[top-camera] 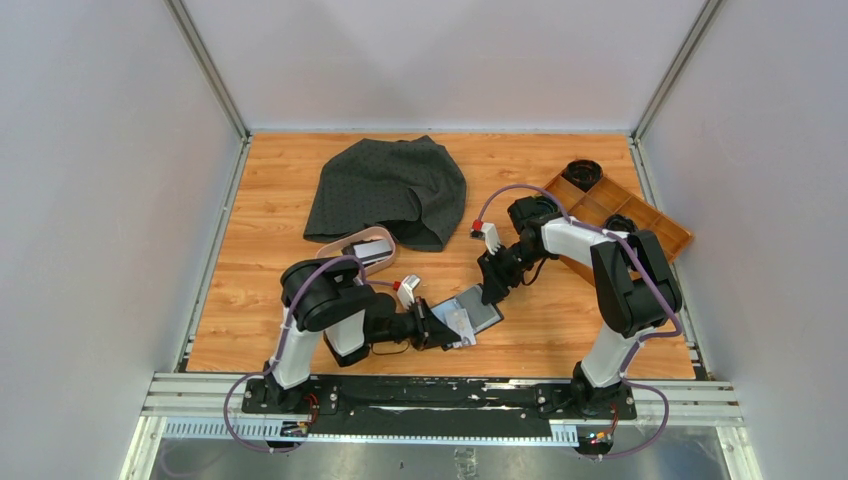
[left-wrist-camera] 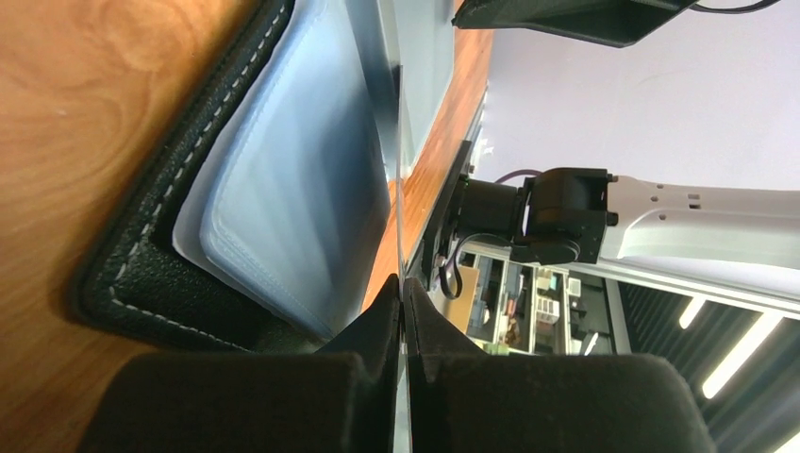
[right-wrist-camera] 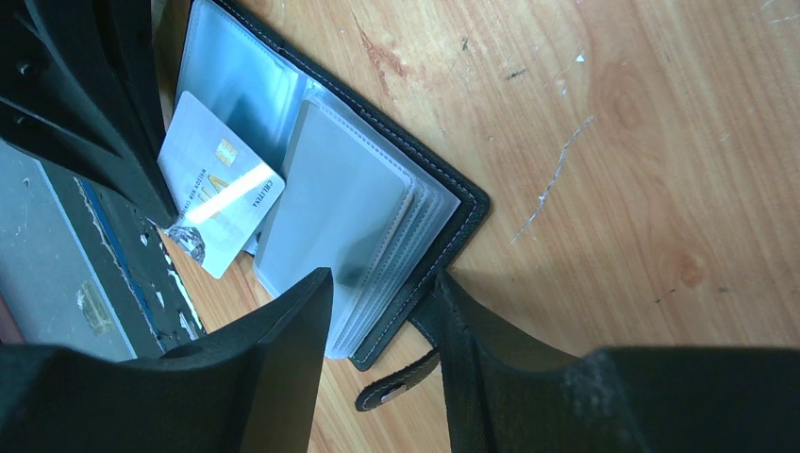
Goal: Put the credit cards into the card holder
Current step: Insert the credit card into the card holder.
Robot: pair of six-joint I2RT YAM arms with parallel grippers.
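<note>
The left gripper (left-wrist-camera: 404, 294) was pinched tight on a pale grey credit card (right-wrist-camera: 219, 193), its print too blurred to read. The right gripper (right-wrist-camera: 382, 283) stood open astride a corner of the card holder (right-wrist-camera: 351, 193), lower centre overhead, with bare table (top-camera: 560, 330) to its right.

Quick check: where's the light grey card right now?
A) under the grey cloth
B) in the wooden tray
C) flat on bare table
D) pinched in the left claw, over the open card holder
D: the left claw is closed on a thin card edge, and the right wrist view shows the grey card angled over the open card holder.
</note>
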